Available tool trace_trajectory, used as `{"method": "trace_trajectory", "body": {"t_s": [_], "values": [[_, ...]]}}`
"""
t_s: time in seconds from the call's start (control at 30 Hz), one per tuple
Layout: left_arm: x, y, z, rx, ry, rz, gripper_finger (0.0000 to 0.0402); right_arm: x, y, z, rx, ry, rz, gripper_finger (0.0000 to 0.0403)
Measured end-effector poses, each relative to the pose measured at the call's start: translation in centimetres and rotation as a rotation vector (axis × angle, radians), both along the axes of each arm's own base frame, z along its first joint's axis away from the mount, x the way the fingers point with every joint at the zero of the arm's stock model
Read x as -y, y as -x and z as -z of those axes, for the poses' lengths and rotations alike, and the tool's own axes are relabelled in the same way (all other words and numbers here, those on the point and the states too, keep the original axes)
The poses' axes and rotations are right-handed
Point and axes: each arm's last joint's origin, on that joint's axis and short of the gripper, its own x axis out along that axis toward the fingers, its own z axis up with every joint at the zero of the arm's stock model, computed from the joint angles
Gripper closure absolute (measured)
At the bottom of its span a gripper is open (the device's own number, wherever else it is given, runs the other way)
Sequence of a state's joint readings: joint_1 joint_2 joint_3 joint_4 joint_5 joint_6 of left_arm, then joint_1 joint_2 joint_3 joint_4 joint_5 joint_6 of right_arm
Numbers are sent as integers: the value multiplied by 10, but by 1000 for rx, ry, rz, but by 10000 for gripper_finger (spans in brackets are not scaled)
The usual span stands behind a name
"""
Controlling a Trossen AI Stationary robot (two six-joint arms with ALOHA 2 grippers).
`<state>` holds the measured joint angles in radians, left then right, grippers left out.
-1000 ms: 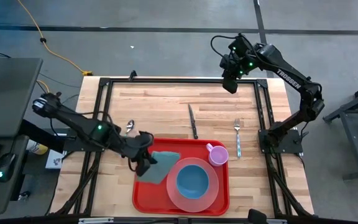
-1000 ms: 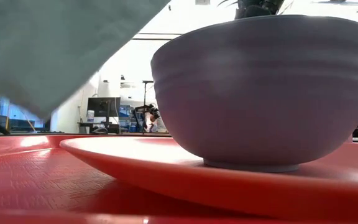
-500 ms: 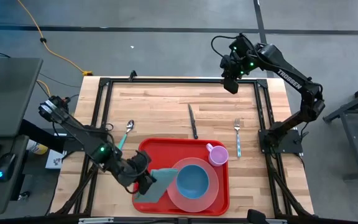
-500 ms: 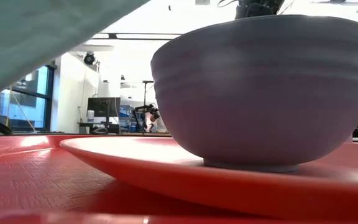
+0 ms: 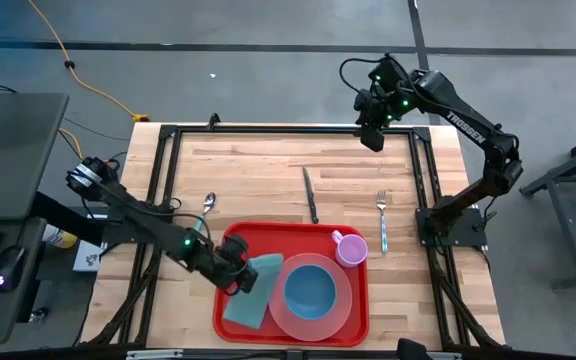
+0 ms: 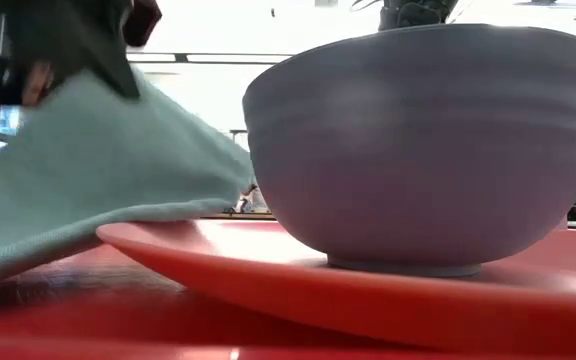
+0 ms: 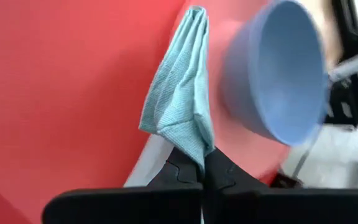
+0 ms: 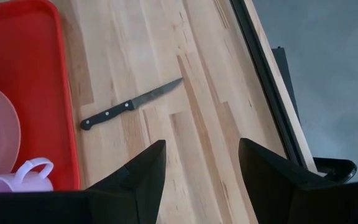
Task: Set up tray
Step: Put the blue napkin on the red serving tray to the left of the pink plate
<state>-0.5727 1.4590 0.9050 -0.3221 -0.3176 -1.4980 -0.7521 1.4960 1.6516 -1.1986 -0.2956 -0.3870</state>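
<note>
Wooden tabletop: large red plastic rectangular tray holds plate, bowl, cup; left jaws pinch teal folded cloth at tray's 9 o'clock; right jaws part open, idle; cutlery outstanding.

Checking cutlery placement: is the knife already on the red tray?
No: the knife lies on the bare wooden table, just beyond the tray.

We see a black-handled knife, metal fork and metal spoon lying mid-table on the wooden table.
</note>
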Motion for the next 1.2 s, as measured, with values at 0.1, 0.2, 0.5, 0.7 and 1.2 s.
{"method": "trace_trajectory", "body": {"t_s": [0.1,0.2,0.5,0.7,1.2], "values": [[-5,4,15,-13,5,-26,383,0,0,0,-1,-1,1,222],[-11,15,29,-78,-12,-66,383,0,0,0,-1,-1,1,222],[-17,24,39,-131,-24,-82,383,0,0,0,-1,0,0,222],[-18,25,41,-155,-34,-86,383,0,0,0,0,3,-2,222],[-22,24,41,-195,-40,1,305,0,0,0,1,9,-8,222]]}}
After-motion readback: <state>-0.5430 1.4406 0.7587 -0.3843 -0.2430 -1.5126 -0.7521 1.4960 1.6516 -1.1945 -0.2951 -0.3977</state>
